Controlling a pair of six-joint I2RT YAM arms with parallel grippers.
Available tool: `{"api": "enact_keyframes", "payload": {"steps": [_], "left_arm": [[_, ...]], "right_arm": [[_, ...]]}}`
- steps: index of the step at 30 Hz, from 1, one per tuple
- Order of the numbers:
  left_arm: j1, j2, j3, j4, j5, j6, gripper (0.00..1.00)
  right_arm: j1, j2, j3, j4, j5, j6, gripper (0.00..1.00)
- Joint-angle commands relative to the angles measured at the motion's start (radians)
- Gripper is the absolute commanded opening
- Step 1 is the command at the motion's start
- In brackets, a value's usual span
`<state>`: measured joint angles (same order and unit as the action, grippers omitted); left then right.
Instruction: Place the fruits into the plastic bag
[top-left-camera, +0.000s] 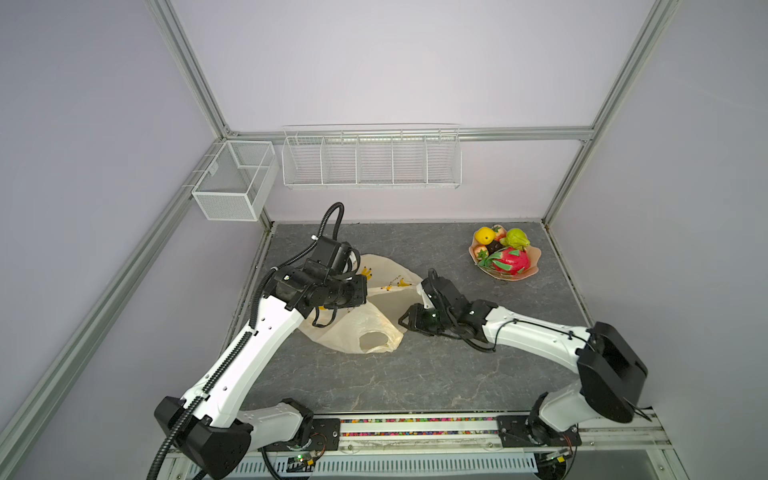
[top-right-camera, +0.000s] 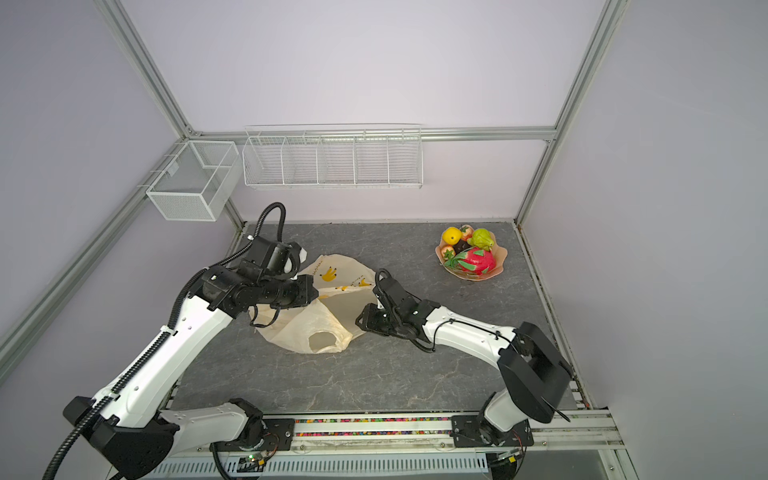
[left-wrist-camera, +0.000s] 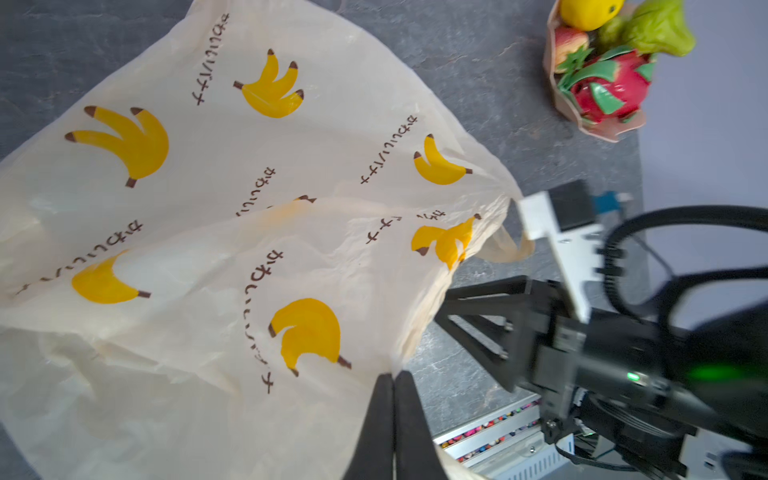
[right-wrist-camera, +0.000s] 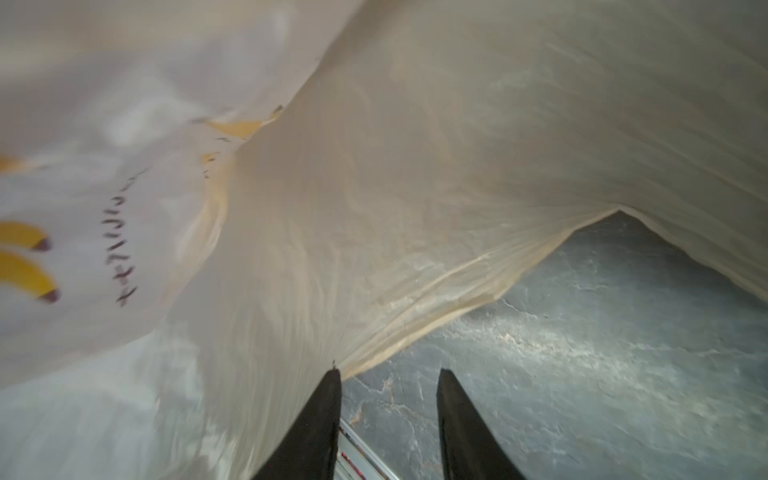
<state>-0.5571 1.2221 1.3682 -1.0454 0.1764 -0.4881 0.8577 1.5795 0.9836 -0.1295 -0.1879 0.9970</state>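
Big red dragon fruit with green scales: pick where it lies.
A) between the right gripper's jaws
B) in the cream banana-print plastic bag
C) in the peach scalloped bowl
C: the big red dragon fruit rests in the peach scalloped bowl, apart from the cream banana-print plastic bag.

Both top views look down from high over the near edge onto the whole grey stone-patterned counter (top-left-camera: 415, 374); both wrist views sit close to the cream banana-printed plastic bag (left-wrist-camera: 208, 166).
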Motion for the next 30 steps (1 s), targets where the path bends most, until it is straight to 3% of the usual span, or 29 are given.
{"api": "enact_keyframes", "payload": {"steps": [1, 4, 10, 15, 18, 21, 26, 30], "left_arm": [[0.002, -0.046, -0.052, 0.079, 0.104, -0.009, 0.0], [-0.004, -0.068, -0.102, 0.118, 0.157, -0.002, 0.0], [-0.006, -0.093, -0.142, 0.112, 0.107, 0.062, 0.0], [-0.005, -0.102, -0.157, 0.12, 0.04, 0.066, 0.0], [-0.006, -0.107, -0.155, 0.137, 0.01, 0.05, 0.0], [-0.004, -0.12, -0.162, 0.166, -0.019, 0.023, 0.0], [-0.004, -0.13, -0.203, 0.233, -0.036, -0.036, 0.0], [-0.005, -0.137, -0.221, 0.272, -0.039, -0.058, 0.0]], "right_arm": [[-0.02, 0.057, 0.064, 0.129, 0.069, 0.053, 0.41], [-0.056, 0.14, 0.089, 0.315, 0.047, 0.098, 0.52], [-0.077, 0.245, 0.102, 0.704, -0.047, 0.194, 0.84], [-0.094, 0.255, 0.059, 0.78, -0.102, 0.216, 0.91], [-0.106, 0.229, 0.066, 0.662, -0.137, 0.173, 0.92], [-0.118, 0.173, 0.111, 0.395, -0.146, 0.054, 0.93], [-0.153, 0.1, 0.228, -0.127, -0.082, -0.153, 0.95], [-0.185, 0.022, 0.259, -0.386, -0.001, -0.251, 0.98]]}}
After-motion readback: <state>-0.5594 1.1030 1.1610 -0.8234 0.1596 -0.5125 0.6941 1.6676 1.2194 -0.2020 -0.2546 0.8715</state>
